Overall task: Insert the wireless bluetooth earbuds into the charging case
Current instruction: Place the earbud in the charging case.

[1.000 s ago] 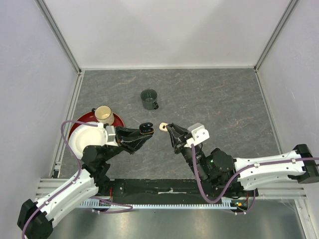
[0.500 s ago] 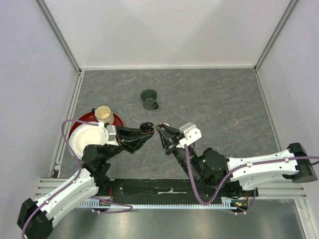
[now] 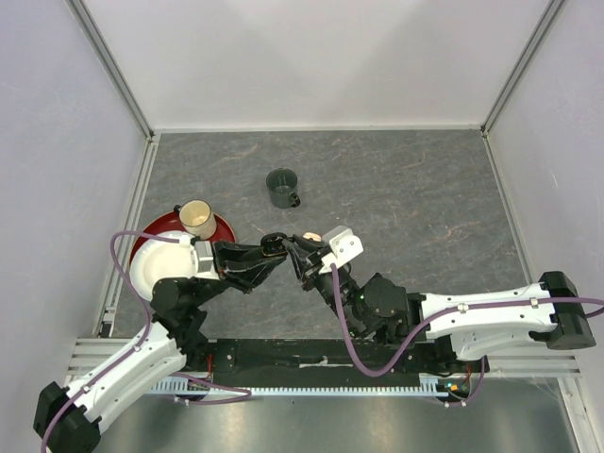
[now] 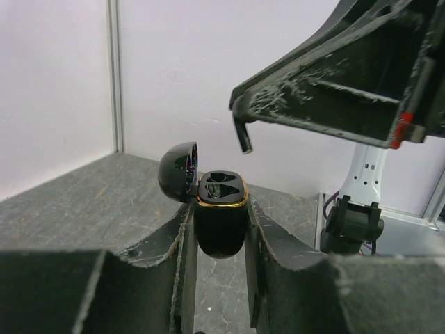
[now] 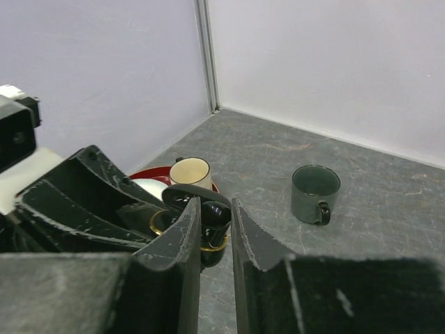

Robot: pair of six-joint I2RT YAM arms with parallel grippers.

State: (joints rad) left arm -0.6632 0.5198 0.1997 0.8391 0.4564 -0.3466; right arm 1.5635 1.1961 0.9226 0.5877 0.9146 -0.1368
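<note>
My left gripper (image 3: 276, 247) is shut on a black charging case (image 4: 221, 224) with a gold rim. The case is held upright above the table, and its lid (image 4: 176, 171) is open to the left. Both sockets look empty in the left wrist view. My right gripper (image 3: 295, 251) is shut on a black earbud (image 5: 220, 213), held stem down just over the case's opening (image 5: 208, 245). A small cream-white thing (image 3: 310, 238) lies on the table beside the right fingers. The other earbuds are out of view.
A dark green mug (image 3: 282, 188) stands farther back and also shows in the right wrist view (image 5: 315, 193). A cream cup (image 3: 196, 216) and a white dish (image 3: 168, 266) rest on a red plate (image 3: 159, 226) at the left, close behind my left arm.
My right gripper has moved left with the black earbud, from a gap apart to right over the case. My left gripper has held the case nearly still.
</note>
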